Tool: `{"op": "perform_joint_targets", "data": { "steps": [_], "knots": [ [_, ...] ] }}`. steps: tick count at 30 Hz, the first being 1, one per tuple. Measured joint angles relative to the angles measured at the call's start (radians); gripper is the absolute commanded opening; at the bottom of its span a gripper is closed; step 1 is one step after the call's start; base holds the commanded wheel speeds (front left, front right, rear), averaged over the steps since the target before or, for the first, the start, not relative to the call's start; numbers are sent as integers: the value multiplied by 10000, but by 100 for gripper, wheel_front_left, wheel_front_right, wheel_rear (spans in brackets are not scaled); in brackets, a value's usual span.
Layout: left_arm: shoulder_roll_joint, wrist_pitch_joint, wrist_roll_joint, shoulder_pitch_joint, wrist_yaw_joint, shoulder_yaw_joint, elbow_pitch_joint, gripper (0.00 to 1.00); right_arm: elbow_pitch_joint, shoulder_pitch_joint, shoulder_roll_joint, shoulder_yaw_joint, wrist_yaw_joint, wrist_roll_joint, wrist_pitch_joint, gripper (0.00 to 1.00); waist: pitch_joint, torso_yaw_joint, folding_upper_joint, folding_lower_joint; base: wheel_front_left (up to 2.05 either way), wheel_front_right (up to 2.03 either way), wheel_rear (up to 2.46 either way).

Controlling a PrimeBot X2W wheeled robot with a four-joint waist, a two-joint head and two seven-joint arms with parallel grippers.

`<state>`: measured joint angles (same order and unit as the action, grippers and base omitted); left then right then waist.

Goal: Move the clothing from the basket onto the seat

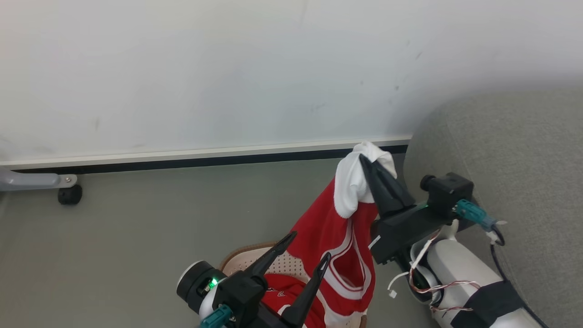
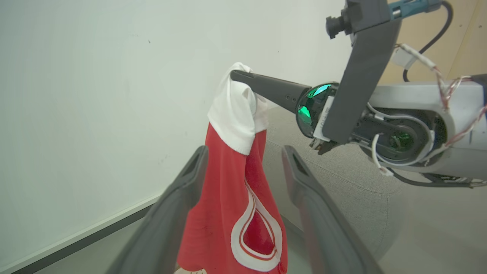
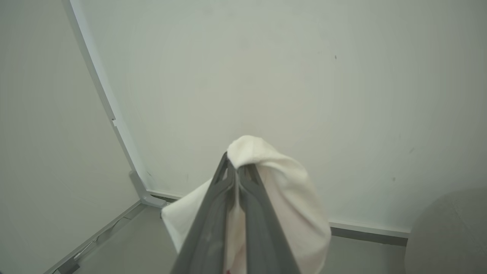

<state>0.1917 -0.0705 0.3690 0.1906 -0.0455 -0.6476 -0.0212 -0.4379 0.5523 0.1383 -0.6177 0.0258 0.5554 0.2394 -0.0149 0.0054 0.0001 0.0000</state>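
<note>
Dark right gripper (image 1: 364, 160): pinched tight on the clothing (image 1: 334, 228), one red-and-white piece hanging above the basket (image 1: 241, 256).
Left gripper (image 1: 309, 246): spread wide, empty, just beside the hanging piece.
Basket: one, on the floor (image 1: 136, 237), another red piece (image 1: 278, 294) inside.
Seat (image 1: 510, 150): one, grey, right of both grippers.

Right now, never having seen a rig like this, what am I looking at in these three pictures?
This is a two-armed robot filmed by three cameras. The head view looks down from its head. The other two views each look along one arm's claw. The right claw is shut on a red and white garment, lifted above the basket, which stands on the floor. The left claw is open near the garment and grips nothing. More red clothing lies in the basket. The grey seat is at the right.
</note>
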Motion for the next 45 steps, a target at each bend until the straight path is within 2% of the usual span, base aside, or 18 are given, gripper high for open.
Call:
{"op": "perform_joint_targets", "data": {
  "steps": [16,33,45],
  "knots": [
    [401,163,-221,-181,-69,-130,-128,100,1012,-323,616,706,-539,-15,86,0,-406,-1088,0,0,0,0,0],
    [610,433,-604,63,-88,-219,-522,100,1954,-760,890,1613,-1053,-15,100,0,-1402,-2862,0,1,0,0,0],
    [846,616,-800,607,-169,-188,-821,100,1950,-206,1145,2690,-1151,94,100,0,-2358,-3532,0,2,0,0,0]
  ]
}}
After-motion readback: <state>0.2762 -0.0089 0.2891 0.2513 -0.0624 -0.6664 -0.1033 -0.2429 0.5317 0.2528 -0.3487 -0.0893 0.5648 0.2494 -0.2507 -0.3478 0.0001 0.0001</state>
